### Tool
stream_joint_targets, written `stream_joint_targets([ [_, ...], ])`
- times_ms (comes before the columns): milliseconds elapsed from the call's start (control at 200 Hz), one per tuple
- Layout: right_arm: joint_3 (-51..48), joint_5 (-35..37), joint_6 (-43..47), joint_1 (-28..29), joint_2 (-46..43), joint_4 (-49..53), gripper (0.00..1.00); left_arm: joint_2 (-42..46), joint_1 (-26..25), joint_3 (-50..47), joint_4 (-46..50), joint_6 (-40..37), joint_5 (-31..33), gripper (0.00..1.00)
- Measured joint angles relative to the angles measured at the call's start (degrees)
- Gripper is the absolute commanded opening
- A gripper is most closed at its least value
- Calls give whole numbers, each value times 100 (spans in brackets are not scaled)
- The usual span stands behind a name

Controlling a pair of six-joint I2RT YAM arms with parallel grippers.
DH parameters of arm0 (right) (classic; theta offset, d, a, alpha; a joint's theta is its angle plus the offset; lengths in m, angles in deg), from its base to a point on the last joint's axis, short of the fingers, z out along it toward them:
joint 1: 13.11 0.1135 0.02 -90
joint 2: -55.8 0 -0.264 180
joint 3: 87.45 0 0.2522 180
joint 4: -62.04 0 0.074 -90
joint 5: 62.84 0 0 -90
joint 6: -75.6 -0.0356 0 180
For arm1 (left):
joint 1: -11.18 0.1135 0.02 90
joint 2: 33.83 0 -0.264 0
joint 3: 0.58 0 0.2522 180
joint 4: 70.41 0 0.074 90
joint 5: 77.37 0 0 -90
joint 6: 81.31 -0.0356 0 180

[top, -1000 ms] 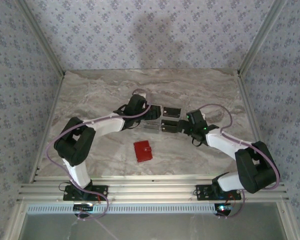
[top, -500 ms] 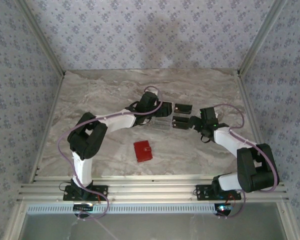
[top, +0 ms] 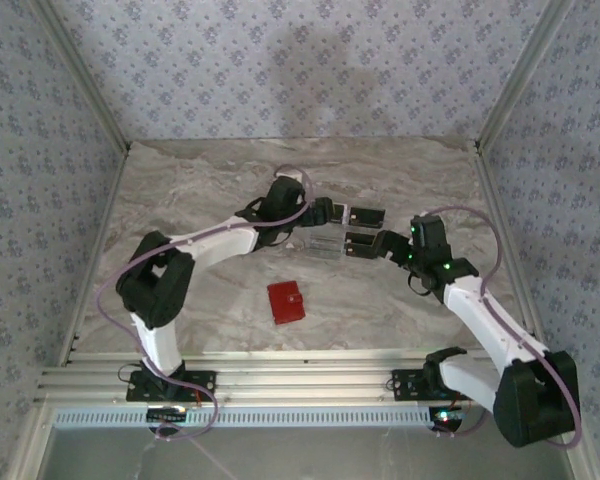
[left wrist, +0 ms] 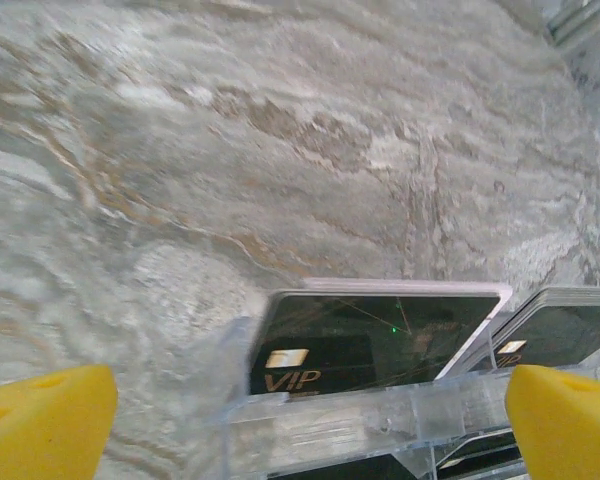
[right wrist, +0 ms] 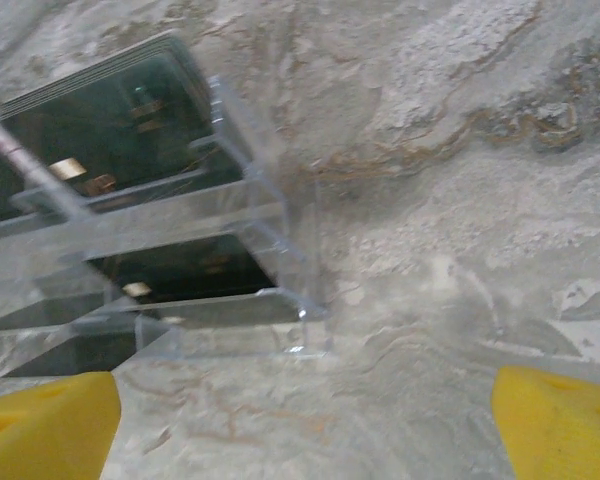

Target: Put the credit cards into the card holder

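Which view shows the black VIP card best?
Left wrist: the VIP card is close, its lettering and chip readable. Right wrist shows dark cards blurred behind clear plastic; top external shows them as tiny dark rectangles.

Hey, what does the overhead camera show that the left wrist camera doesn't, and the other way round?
Overhead: the red card holder lying on the table near the bases, with the left arm and right arm reaching past it. Left wrist: gold VIP lettering on a black card, framed by the open left gripper. Both: black cards on the marble table.
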Motion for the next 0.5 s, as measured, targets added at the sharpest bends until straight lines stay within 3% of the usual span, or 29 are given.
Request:
stream_joint_targets([
  [115,68,24,-2,535,-186,350,94,527,199,-289,42,0,46,100],
  [255,555,269,-7,1784,144,826,90,1484,457,-872,293,9,203,100],
  [500,2087,1073,-68,3978,2135,1537,86,3353,1099,-1963,1517,166,496,100],
])
